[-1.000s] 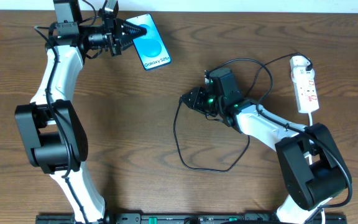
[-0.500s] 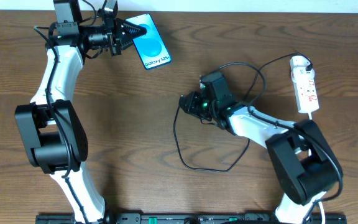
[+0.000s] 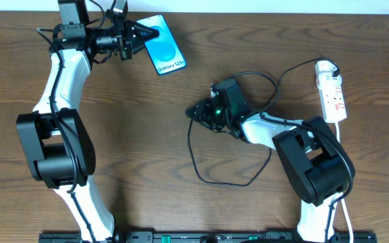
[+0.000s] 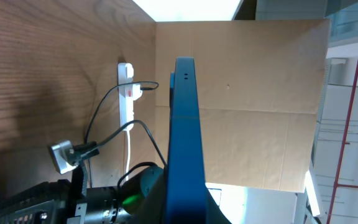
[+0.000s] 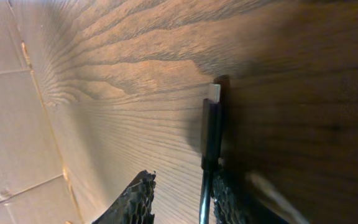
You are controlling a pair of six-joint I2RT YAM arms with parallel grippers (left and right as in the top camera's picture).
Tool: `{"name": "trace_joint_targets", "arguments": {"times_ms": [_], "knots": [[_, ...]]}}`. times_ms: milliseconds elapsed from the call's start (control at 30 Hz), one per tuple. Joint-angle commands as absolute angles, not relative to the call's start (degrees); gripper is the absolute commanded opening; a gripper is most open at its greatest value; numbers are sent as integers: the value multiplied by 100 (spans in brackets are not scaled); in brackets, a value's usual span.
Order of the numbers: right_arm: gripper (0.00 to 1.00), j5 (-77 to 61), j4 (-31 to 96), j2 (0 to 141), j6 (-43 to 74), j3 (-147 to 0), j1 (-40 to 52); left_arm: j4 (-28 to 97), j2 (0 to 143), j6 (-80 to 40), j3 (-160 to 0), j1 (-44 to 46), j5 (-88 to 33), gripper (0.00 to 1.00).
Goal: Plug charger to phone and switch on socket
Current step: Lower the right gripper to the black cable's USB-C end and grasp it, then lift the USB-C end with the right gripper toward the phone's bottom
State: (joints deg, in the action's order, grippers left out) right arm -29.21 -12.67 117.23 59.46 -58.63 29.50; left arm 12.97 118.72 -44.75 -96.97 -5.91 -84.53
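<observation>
While the left hand [image 3: 142,32] stays clamped on the small blue-screened phone [image 3: 165,46] at the bench's [image 3: 140,135] far edge, the right hand [image 3: 196,110], closing on the thin black charger cable [image 3: 201,177] near its plug tip [image 5: 214,93], has moved left towards it; plugging in seems next; one phone, one cable, one white socket strip [image 3: 331,94], not yet switched.

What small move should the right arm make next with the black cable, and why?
Probably finish closing, then carry the thin black charger cable's plug tip left and up toward the blue-screen phone. The right gripper appears to be closing on the cable, with its tip sticking out past the fingers, while the left gripper holds the phone, a clear gap away.
</observation>
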Motion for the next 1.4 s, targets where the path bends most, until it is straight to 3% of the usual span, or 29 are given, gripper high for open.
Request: {"name": "trace_joint_targets", "arguments": {"times_ms": [0,100,267,567,867,1000,1367], "knots": [[30,-2904,-1114,12095,6084,-5804,2958,1256,11760,-4484,-9695,-604,-8589,7],[27,-2860,-1111,12110,6084,-5808,2928,1256,11760,-4484,-9695,-604,-8586,8],[1,-2842,-1116,12110,6036,-5808,2882,1256,11760,-4482,-9695,-604,-8584,8],[1,-3846,-1240,12105,4713,-6143,2259,1256,11760,-4482,-9695,-604,-8567,7],[1,-4646,12,11391,2971,-6547,1911,1555,11760,-4499,-9692,-604,-8355,7],[1,-5660,93,10969,2335,-6547,1776,1553,11760,-4392,-9692,-604,-8493,7],[1,-7481,113,10724,2132,-6547,1450,1553,11760,-3927,-9692,-497,-8895,7]]}}
